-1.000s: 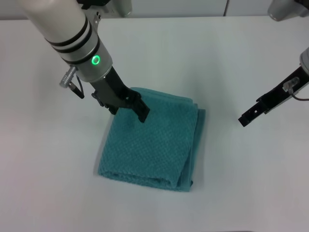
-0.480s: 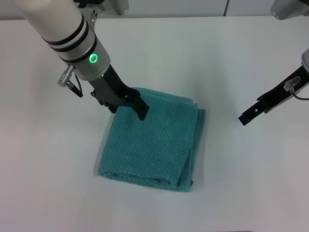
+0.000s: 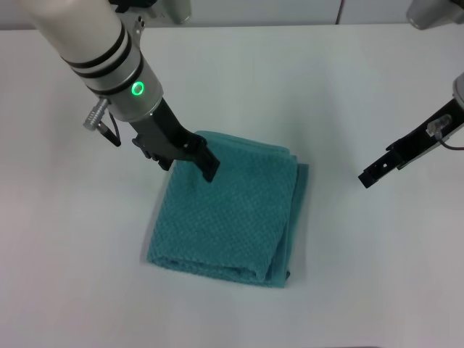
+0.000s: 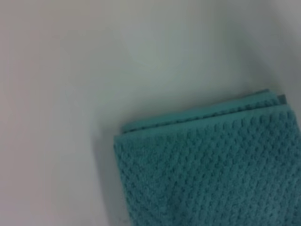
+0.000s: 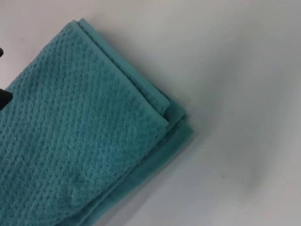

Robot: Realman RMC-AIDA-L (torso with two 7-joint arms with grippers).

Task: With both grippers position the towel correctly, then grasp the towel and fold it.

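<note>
The left gripper (image 3: 209,168), fingers open and holding nothing, should be pressed gently on the towel's (image 3: 225,217) far-left corner; the right gripper's (image 3: 368,176) fingers cannot be told.

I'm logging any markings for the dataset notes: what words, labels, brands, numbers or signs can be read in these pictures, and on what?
None: no readable text shows on the towel, the left gripper, the right gripper or the white table.
</note>
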